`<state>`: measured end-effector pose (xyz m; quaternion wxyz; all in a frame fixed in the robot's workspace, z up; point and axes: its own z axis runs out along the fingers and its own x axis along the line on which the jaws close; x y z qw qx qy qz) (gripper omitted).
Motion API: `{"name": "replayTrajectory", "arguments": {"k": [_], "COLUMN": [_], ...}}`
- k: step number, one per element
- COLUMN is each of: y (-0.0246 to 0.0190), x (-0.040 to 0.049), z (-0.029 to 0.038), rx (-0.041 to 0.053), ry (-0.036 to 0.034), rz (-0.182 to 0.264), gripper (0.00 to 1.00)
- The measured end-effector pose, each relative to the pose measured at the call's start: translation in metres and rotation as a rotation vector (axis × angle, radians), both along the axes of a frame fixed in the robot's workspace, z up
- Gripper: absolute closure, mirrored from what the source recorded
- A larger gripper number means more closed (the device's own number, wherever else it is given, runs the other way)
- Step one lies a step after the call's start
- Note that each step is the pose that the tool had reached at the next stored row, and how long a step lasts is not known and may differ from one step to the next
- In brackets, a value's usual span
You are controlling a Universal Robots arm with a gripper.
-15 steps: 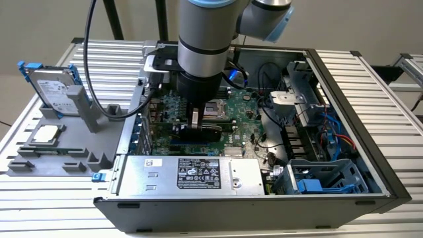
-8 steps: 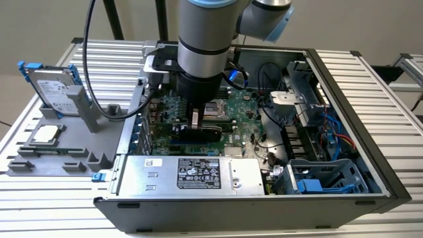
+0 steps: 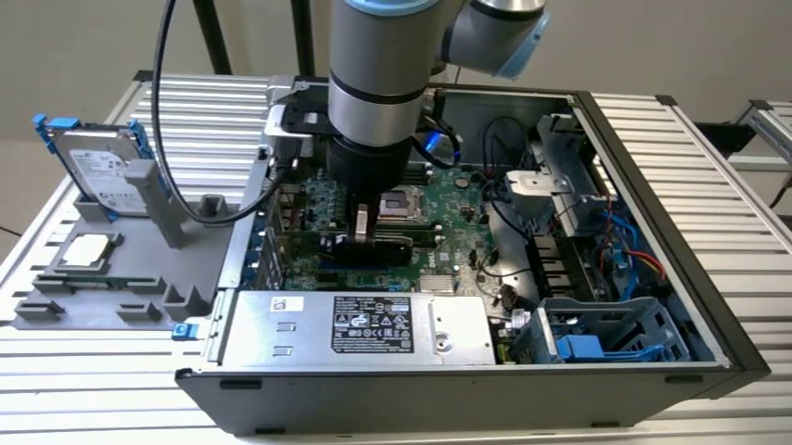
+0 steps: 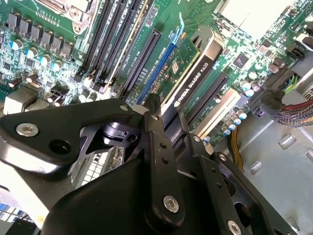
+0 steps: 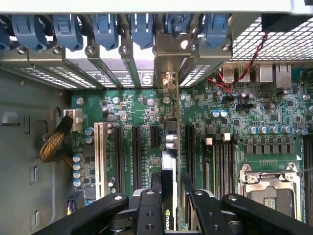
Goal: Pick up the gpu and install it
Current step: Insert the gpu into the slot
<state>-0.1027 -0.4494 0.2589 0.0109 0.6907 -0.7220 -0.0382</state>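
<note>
**GPU held on edge over the motherboard slots**

The arm reaches down into the open computer case (image 3: pixel 693 315), which lies on its side on a slatted metal table (image 3: pixel 693 139). In the exterior view the gripper (image 3: pixel 367 243) sits low over the green motherboard (image 3: pixel 465 236), its fingers closed on the gpu (image 3: pixel 371 248), a dark card standing on edge just above the power supply (image 3: pixel 359 326).

In the second wrist view the black fingers (image 4: pixel 155 128) pinch the top edge of the gpu (image 4: pixel 193 78), whose black cooler face runs alongside a long expansion slot (image 4: pixel 142 61); whether the card is fully seated I cannot tell. In the first wrist view the gpu (image 5: pixel 168 147) is seen edge-on between the fingers (image 5: pixel 149 208), lined up with its silver bracket (image 5: pixel 168 66) at the row of rear slot covers.

On the grey holder tray (image 3: pixel 185 278) at the exterior view's left stand a hard drive (image 3: pixel 106 171) in a blue frame and a square processor chip (image 3: pixel 84 250).
</note>
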Motion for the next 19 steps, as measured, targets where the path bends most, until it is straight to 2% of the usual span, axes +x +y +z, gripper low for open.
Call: {"name": "replayTrajectory", "arguments": {"k": [14, 19], "y": [0.0001, 0.0016], "x": [-0.0002, -0.0001], "z": [-0.0053, -0.0054], "rx": [-0.0002, -0.0053], "ry": [0.0002, 0.0043], "rz": [0.000, 0.000], "gripper": [1.00, 1.00]}}
